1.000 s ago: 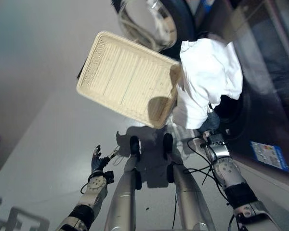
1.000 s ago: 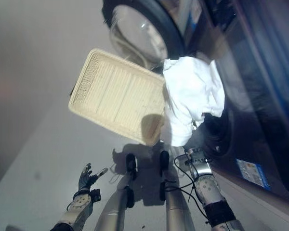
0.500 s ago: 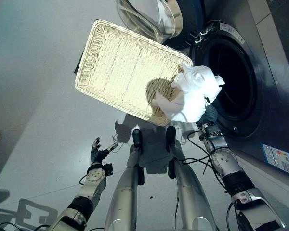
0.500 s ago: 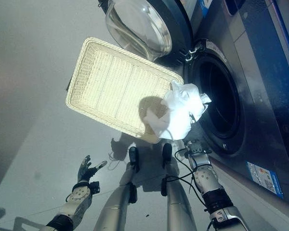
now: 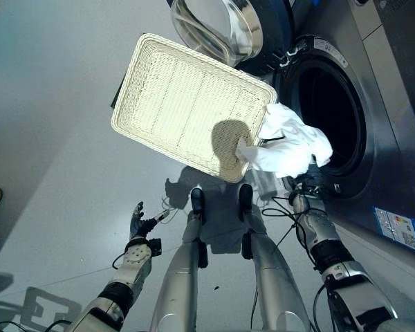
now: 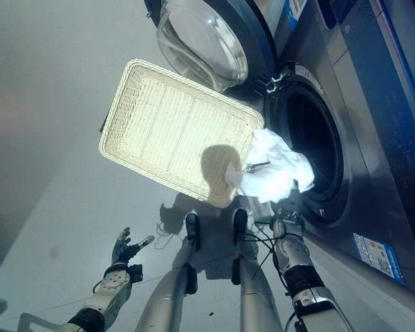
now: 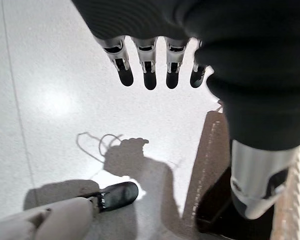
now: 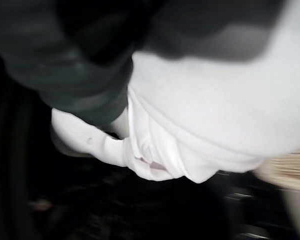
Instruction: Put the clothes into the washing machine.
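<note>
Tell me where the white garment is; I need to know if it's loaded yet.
Not loaded yet: in the left eye view the white garment hangs from the right hand, between the wicker basket's near corner and the washing machine's open drum.

1. The two eye views look steeply down from the robot's head at the floor. Both take in the wicker basket and the washing machine from slightly offset spots.
2. The left wrist view looks along the left hand from very close, its fingers against the floor.
3. The right wrist view sits hard against a white cloth, with the dark drum opening behind.
</note>
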Controlling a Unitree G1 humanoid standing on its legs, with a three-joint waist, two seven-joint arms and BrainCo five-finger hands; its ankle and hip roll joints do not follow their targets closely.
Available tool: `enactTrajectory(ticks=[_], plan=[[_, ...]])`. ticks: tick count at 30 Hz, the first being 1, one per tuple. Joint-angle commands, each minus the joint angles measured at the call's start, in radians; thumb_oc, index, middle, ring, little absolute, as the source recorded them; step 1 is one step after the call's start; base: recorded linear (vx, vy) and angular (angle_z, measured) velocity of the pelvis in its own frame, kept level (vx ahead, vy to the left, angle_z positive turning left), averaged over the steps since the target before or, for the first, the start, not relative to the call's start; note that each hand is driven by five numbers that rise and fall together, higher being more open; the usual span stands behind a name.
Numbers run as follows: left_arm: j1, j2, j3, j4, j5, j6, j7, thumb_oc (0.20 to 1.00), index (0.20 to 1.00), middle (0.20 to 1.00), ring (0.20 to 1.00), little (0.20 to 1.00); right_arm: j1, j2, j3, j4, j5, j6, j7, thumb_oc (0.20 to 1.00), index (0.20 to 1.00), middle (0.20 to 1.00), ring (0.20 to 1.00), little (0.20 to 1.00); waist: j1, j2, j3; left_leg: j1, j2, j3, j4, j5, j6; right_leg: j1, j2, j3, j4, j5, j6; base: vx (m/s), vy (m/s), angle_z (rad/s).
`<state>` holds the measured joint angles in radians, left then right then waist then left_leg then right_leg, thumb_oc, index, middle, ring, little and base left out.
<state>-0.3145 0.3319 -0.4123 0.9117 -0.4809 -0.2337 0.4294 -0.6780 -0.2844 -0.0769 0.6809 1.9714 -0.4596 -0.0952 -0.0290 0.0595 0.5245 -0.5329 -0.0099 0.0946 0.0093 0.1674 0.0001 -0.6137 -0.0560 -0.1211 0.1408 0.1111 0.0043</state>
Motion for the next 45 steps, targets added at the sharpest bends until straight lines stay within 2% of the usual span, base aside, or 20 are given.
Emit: enactTrajectory(ticks=[1,2,4,7,12,13,15,16,19,22,25,27,29,31,35,38,41,43,44,45], plan=[[-0.006,0.010,-0.023,-0.013,0.052,-0.010,-0.004,1.000,1.000,1.000,1.000,1.000,-0.109,-0.193,-0.121,0.010,0.001,-0.287,-0.190,0.200,0.200,0.200,0.200,0.200,0.021,0.054,-0.005,-0.023,-0.046,0.004,0.090,-0.091,-0.024,-0.012,0.013,-0.027,0.081,-0.063,0.067,0.11,-0.151,0.01],[-0.003,0.017,-0.035,-0.027,0.047,-0.003,-0.002,1.000,1.000,1.000,1.000,1.000,-0.139,-0.232,-0.149,0.030,0.001,-0.393,-0.261,0.200,0.200,0.200,0.200,0.200,0.025,0.064,-0.005,-0.032,-0.045,0.001,0.091,-0.091,-0.025,-0.021,0.013,-0.028,0.093,-0.070,0.064,0.09,-0.142,0.03],[0.004,0.038,-0.049,-0.052,0.044,0.013,-0.005,1.000,1.000,1.000,1.000,1.000,-0.161,-0.297,-0.181,0.055,0.001,-0.517,-0.378,0.200,0.200,0.200,0.200,0.200,0.032,0.075,-0.005,-0.044,-0.046,-0.002,0.098,-0.091,-0.025,-0.033,0.015,-0.036,0.117,-0.082,0.061,0.07,-0.144,0.09],[0.019,0.069,-0.069,-0.094,0.038,0.033,-0.010,1.000,1.000,1.000,1.000,1.000,-0.197,-0.422,-0.183,0.155,0.001,-0.629,-0.567,0.200,0.200,0.200,0.200,0.200,0.039,0.085,-0.005,-0.068,-0.050,-0.011,0.122,-0.093,-0.027,-0.055,0.020,-0.040,0.157,-0.102,0.051,0.07,-0.125,0.11],[0.049,0.152,-0.105,-0.232,0.011,0.057,-0.024,1.000,1.000,1.000,1.000,1.000,-0.234,-0.692,-0.189,0.290,0.001,-0.744,-0.562,0.200,0.200,0.200,0.200,0.200,0.033,0.103,-0.005,-0.138,-0.052,-0.037,0.200,-0.104,-0.034,-0.107,0.030,-0.033,0.279,-0.170,0.025,0.11,-0.108,0.16],[0.048,0.168,-0.112,-0.254,0.003,0.063,-0.030,1.000,1.000,1.000,1.000,1.000,-0.233,-0.717,-0.196,0.281,0.001,-0.774,-0.560,0.263,0.263,0.263,0.263,0.263,0.031,0.105,-0.005,-0.152,-0.052,-0.040,0.212,-0.105,-0.035,-0.122,0.030,-0.031,0.298,-0.177,0.023,0.10,-0.122,0.16],[0.048,0.211,-0.130,-0.310,-0.019,0.090,-0.047,1.000,1.000,1.000,1.000,1.000,-0.233,-0.761,-0.200,0.255,0.001,-0.788,-0.536,1.000,1.000,1.000,1.000,1.000,0.031,0.112,-0.005,-0.177,-0.049,-0.044,0.232,-0.103,-0.036,-0.148,0.031,-0.028,0.334,-0.191,0.016,0.09,-0.103,0.17],[0.051,0.225,-0.138,-0.330,-0.024,0.096,-0.051,1.000,1.000,1.000,1.000,1.000,-0.236,-0.771,-0.197,0.245,0.001,-0.784,-0.531,1.000,1.000,1.000,1.000,1.000,0.032,0.115,-0.005,-0.186,-0.047,-0.044,0.243,-0.106,-0.035,-0.159,0.030,-0.027,0.352,-0.201,0.014,0.09,-0.089,0.10],[0.052,0.240,-0.154,-0.353,-0.028,0.112,-0.069,1.000,1.000,1.000,1.000,1.000,-0.234,-0.749,-0.204,0.156,0.001,-0.707,-0.476,1.000,1.000,1.000,1.000,1.000,0.032,0.121,-0.005,-0.205,-0.045,-0.046,0.265,-0.111,-0.032,-0.184,0.028,-0.024,0.385,-0.215,0.011,0.06,-0.060,0.01],[0.049,0.242,-0.172,-0.364,-0.018,0.123,-0.085,1.000,1.000,1.000,1.000,1.000,-0.255,-0.668,-0.173,0.073,0.001,-0.558,-0.302,1.000,1.000,1.000,1.000,1.000,0.044,0.133,-0.005,-0.213,-0.051,-0.049,0.270,-0.112,-0.025,-0.196,0.030,-0.025,0.398,-0.224,0.006,0.03,-0.044,-0.03],[0.029,0.217,-0.188,-0.352,0.002,0.122,-0.090,1.000,1.000,1.000,1.000,1.000,-0.286,-0.570,-0.103,0.110,0.001,-0.499,-0.213,1.000,1.000,1.000,1.000,1.000,0.057,0.155,-0.005,-0.217,-0.056,-0.048,0.267,-0.108,-0.020,-0.207,0.026,-0.026,0.409,-0.232,0.003,0.02,-0.023,-0.03],[0.017,0.195,-0.205,-0.347,0.003,0.119,-0.081,1.000,1.000,1.000,1.000,1.000,-0.335,-0.540,-0.037,0.234,-0.231,-0.383,-0.367,1.000,1.000,1.000,1.000,1.000,0.068,0.174,-0.005,-0.213,-0.061,-0.046,0.268,-0.111,-0.021,-0.206,0.016,-0.033,0.417,-0.239,0.003,0.03,0.022,0.02],[0.004,0.182,-0.212,-0.341,0.008,0.121,-0.069,1.000,1.000,1.000,1.000,1.000,-0.384,-0.529,0.017,0.291,-0.318,-0.160,-0.393,1.000,1.000,1.000,1.000,1.000,0.076,0.183,-0.005,-0.217,-0.061,-0.043,0.264,-0.107,-0.023,-0.210,0.008,-0.041,0.415,-0.237,0.000,0.00,0.009,0.04],[0.012,0.178,-0.209,-0.328,0.014,0.111,-0.067,1.000,1.000,1.000,1.000,1.000,-0.385,-0.535,0.032,0.326,-0.276,-0.104,-0.294,1.000,1.000,1.000,1.000,1.000,0.078,0.184,-0.005,-0.218,-0.059,-0.040,0.258,-0.105,-0.024,-0.212,0.005,-0.047,0.412,-0.235,0.000,0.00,0.002,0.03],[0.034,0.177,-0.208,-0.319,0.013,0.105,-0.050,1.000,1.000,1.000,1.000,1.000,-0.332,-0.529,0.002,0.323,-0.289,-0.108,-0.185,1.000,1.000,1.000,1.000,1.000,0.070,0.177,-0.005,-0.217,-0.055,-0.035,0.252,-0.106,-0.023,-0.213,0.009,-0.047,0.407,-0.232,0.002,-0.01,0.003,0.07],[0.046,0.167,-0.202,-0.323,0.012,0.105,-0.040,1.000,1.000,1.000,1.000,1.000,-0.340,-0.538,0.006,0.289,-0.517,-0.196,-0.299,1.000,1.000,1.000,1.000,1.000,0.065,0.171,-0.005,-0.214,-0.054,-0.030,0.246,-0.107,-0.022,-0.213,0.020,-0.041,0.395,-0.224,0.004,-0.01,0.036,0.01],[0.078,0.160,-0.195,-0.342,0.016,0.095,-0.033,1.000,1.000,1.000,1.000,1.000,-0.359,-0.598,0.009,0.203,-0.971,-0.366,-0.596,1.000,1.000,1.000,1.000,1.000,0.056,0.167,-0.005,-0.204,-0.047,-0.022,0.230,-0.106,-0.024,-0.206,0.031,-0.033,0.380,-0.219,0.007,-0.01,0.086,-0.09],[0.091,0.158,-0.188,-0.348,0.014,0.089,-0.034,1.000,1.000,1.000,1.000,1.000,-0.356,-0.637,0.000,0.133,-1.256,-0.421,-0.825,1.000,1.000,1.000,1.000,1.000,0.048,0.166,-0.005,-0.199,-0.044,-0.018,0.223,-0.106,-0.025,-0.204,0.037,-0.028,0.377,-0.219,0.009,-0.01,0.060,-0.09],[0.091,0.158,-0.188,-0.348,0.014,0.089,-0.034,1.000,1.000,1.000,1.000,1.000,-0.356,-0.637,0.000,0.133,-1.256,-0.421,-0.825,1.000,1.000,1.000,1.000,1.000,0.048,0.166,-0.005,-0.199,-0.044,-0.018,0.223,-0.106,-0.025,-0.204,0.037,-0.028,0.377,-0.219,0.009,0.00,0.087,-0.09],[0.101,0.156,-0.175,-0.355,0.011,0.090,-0.040,1.000,1.000,1.000,1.000,1.000,-0.351,-0.682,-0.018,0.022,-1.656,-0.421,-1.256,1.000,1.000,1.000,1.000,1.000,0.039,0.165,-0.005,-0.191,-0.044,-0.014,0.216,-0.105,-0.026,-0.199,0.044,-0.021,0.375,-0.224,0.011,0.00,0.087,-0.09]])
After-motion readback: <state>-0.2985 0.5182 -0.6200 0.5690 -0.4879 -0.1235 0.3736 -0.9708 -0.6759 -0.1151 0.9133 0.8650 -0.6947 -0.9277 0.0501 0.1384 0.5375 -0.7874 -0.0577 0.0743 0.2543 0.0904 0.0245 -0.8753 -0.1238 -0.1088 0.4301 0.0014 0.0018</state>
